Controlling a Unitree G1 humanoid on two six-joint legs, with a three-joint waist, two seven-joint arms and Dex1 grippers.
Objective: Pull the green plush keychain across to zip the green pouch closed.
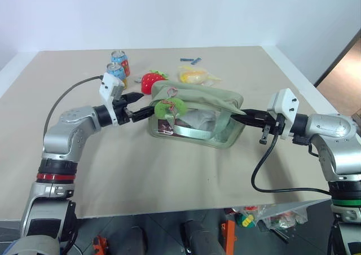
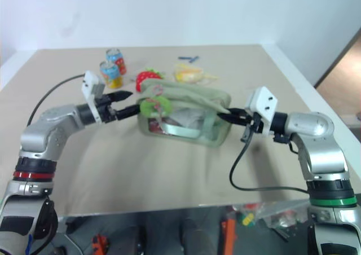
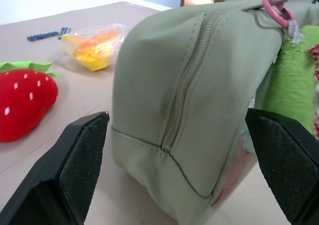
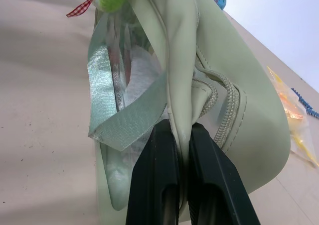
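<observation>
two cans (image 1: 118,68), plush strawberry (image 1: 151,82), yellow packet (image 1: 194,74)

head pair overlooks table (image 1: 169,170); wrists close.

bright, even light; sharp; soft shadows

Green pouch (image 3: 199,110) end sits between the open left end effector (image 3: 184,170) fingers.
</observation>
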